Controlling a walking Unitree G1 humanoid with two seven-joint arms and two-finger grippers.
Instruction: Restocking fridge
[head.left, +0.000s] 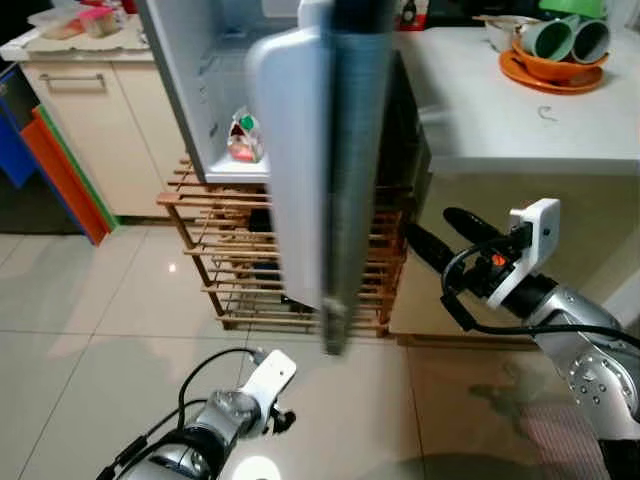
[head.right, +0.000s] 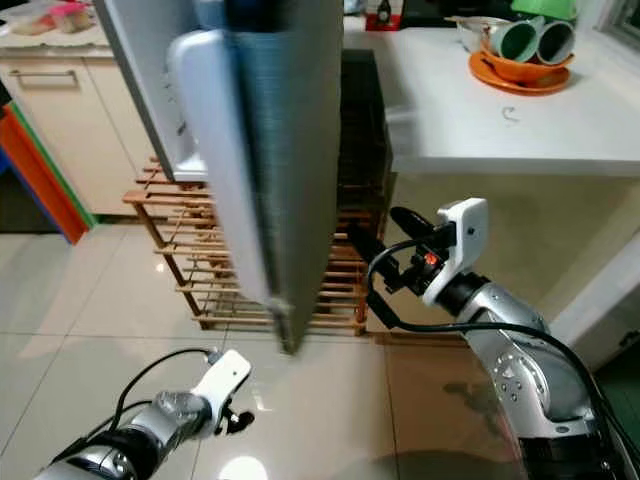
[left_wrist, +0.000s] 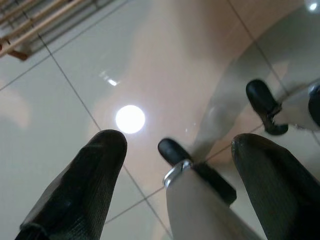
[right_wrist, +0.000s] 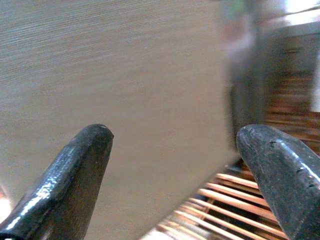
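The left gripper (head.left: 283, 422) hangs low over the floor tiles (head.left: 90, 350), fingers spread and empty. Farther off, the right gripper (head.left: 430, 232) is held wide open and empty just right of the fridge door (head.left: 325, 150), which stands ajar and blurred. The door is best pressed on its broad face, steadily, so that the packet (head.left: 243, 138) on the far shelf stays undisturbed.

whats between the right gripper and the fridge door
Nothing: the right gripper points at the fridge door with bare air between, seen in the left eye view; behind that gap stands the wooden rack.
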